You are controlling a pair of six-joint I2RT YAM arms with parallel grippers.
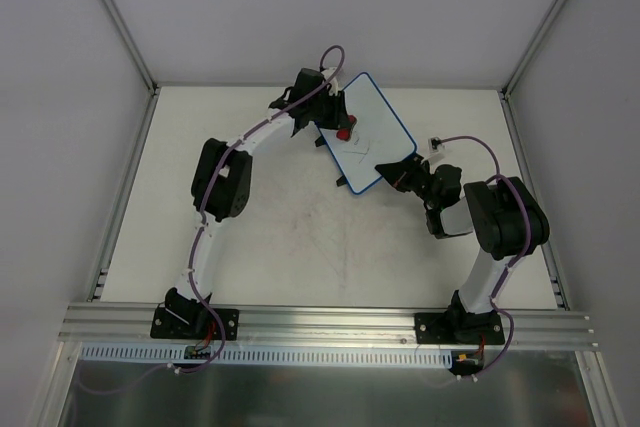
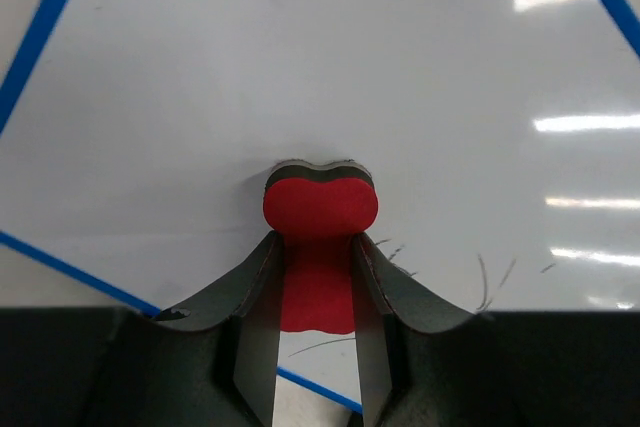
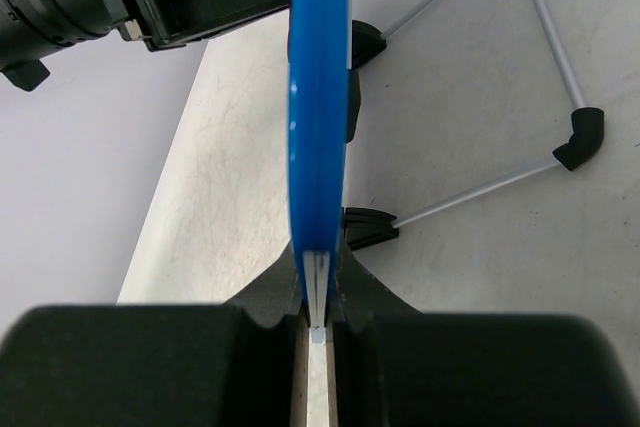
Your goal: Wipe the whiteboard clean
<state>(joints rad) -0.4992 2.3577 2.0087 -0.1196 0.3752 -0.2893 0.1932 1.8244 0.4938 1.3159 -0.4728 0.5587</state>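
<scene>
Left fingers pinching red eraser, pressed against whiteboard beside faint scribbles, right fingers clamped on blue rim, near right corner

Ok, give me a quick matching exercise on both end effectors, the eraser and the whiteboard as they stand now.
1 left end effector
2 right end effector
3 eraser
4 whiteboard

a shut on the whiteboard's edge
b red, against the white surface
c carries faint dark strokes
d shut on the eraser

Pairs: 1-d, 2-a, 3-b, 4-c
</scene>
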